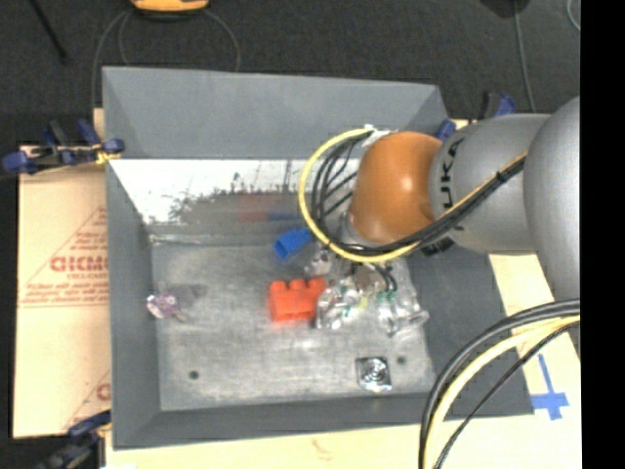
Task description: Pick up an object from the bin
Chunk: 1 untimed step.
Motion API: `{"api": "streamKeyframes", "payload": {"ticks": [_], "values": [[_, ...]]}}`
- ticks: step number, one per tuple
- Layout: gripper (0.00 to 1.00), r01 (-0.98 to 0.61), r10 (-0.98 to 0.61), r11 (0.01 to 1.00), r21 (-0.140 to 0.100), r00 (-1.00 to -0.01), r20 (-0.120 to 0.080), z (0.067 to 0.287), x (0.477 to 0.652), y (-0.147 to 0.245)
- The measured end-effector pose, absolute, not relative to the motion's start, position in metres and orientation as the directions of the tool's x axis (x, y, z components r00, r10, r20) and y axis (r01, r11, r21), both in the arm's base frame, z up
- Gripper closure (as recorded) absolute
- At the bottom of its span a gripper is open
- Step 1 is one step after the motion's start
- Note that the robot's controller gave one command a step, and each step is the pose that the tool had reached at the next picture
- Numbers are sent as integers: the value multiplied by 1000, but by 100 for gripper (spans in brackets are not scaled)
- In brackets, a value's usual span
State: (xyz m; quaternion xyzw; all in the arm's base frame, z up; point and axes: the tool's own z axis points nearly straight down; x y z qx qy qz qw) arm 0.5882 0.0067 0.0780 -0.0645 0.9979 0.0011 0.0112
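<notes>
Apparently the gripper (330,306) was down near the bin (225,360) floor just beside the red block (293,301) mid-bin, prob. approach step, couldn't tell if spread or closed; next move needed centring on block, then closing & lifting.

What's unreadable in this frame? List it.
- gripper, camera view: the orange wrist cover and cables sit over it, so whether it touches the red block is unclear.
- blue piece: right end hidden under the cables.
- clear clutter by the gripper: too jumbled to identify.
- silver thing and purple thing: too small to identify.
</notes>
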Motion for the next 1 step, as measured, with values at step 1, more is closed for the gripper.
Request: {"api": "streamKeyframes", "payload": {"ticks": [1], "values": [[100,-156,-156,988,-3,-988,-13,209,595,23]]}}
